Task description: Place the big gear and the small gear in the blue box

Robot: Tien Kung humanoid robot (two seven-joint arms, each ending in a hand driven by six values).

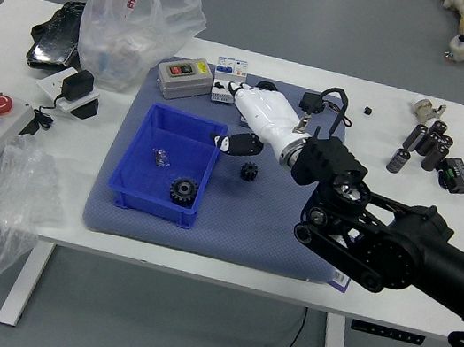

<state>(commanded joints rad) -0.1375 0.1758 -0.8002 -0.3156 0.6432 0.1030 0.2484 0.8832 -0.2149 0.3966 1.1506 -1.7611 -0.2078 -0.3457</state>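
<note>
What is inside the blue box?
The blue box holds the big black gear and, toward its far side, a small shiny item, too unclear to name. The near wall hides the floor behind it.
</note>
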